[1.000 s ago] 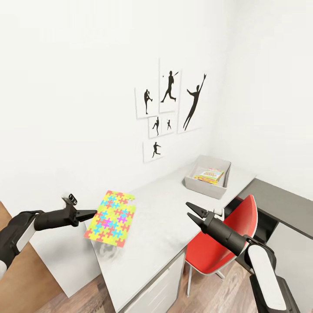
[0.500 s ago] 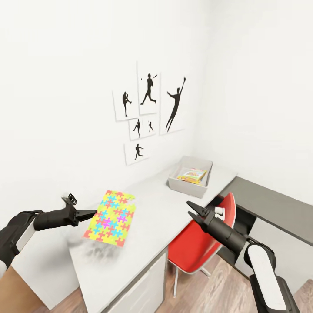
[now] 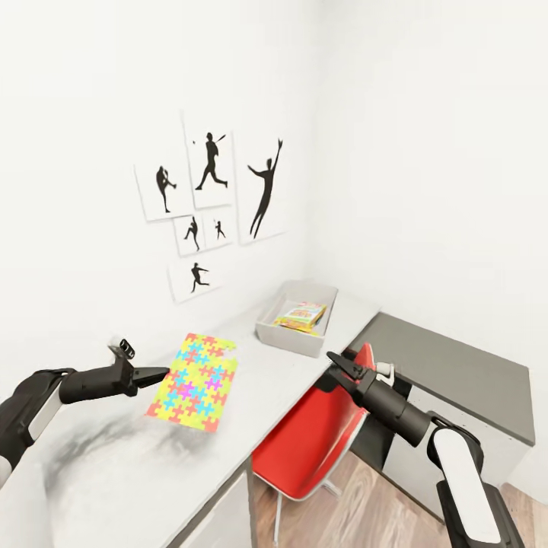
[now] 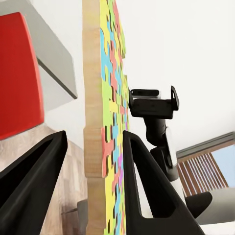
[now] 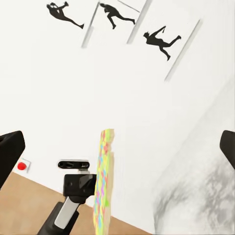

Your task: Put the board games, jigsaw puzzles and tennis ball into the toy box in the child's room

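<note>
At lower left, the left gripper (image 3: pixel 156 373) pinches one edge of the jigsaw puzzle (image 3: pixel 194 381) – lifted off the tabletop (image 3: pixel 251 365) to be carried. In the middle sits the toy box (image 3: pixel 268 332). At lower right, the right gripper (image 3: pixel 335 364) is wide open – holding nothing.

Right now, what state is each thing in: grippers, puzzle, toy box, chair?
Left gripper: shut on the jigsaw puzzle's edge.
Jigsaw puzzle: held in the air above the table, tilted.
Right gripper: open, holding nothing.
Toy box: open-topped, on the table near the corner, with a colourful board game inside.
Red chair: upright, beside the table.
</note>
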`<state>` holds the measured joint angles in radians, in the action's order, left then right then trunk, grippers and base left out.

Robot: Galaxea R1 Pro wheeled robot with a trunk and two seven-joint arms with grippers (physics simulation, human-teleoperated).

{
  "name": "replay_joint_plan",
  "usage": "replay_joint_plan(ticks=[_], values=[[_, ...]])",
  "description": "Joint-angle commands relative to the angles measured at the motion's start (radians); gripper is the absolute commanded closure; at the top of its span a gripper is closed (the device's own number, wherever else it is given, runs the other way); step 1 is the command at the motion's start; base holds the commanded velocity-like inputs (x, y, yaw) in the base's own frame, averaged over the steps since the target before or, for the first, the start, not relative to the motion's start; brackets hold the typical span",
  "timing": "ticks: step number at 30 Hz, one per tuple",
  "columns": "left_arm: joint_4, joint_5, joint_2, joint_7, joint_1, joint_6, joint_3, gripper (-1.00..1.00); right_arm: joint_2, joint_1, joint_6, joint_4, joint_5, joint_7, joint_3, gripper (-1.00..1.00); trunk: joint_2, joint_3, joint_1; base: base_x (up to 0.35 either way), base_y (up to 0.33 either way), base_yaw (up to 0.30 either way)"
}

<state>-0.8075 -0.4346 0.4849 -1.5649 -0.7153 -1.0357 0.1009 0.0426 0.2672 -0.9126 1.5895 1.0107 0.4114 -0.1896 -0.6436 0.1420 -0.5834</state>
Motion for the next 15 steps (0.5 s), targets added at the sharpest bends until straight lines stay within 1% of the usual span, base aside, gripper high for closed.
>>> replay_joint_plan(ticks=[1, 9, 15], values=[[0.000, -0.001, 0.001, -0.006, -0.001, -0.010, 0.003, 1.00, 0.001, 0.001, -0.006, 0.000, -0.004, 0.006, -0.002, -1.00, -0.001, 0.001, -0.001, 0.213, -0.214, -0.188], [0.000, -0.001, 0.001, -0.006, -0.001, -0.010, 0.003, 1.00, 0.002, 0.001, -0.006, 0.000, -0.004, 0.006, -0.002, -1.00, -0.001, -0.008, -0.001, 0.213, -0.217, -0.186], [0.000, -0.001, 0.001, -0.006, -0.001, -0.010, 0.003, 1.00, 0.002, 0.001, -0.005, 0.000, -0.004, 0.004, -0.002, -1.00, -0.001, -0.009, -0.001, 0.221, -0.216, -0.037]])
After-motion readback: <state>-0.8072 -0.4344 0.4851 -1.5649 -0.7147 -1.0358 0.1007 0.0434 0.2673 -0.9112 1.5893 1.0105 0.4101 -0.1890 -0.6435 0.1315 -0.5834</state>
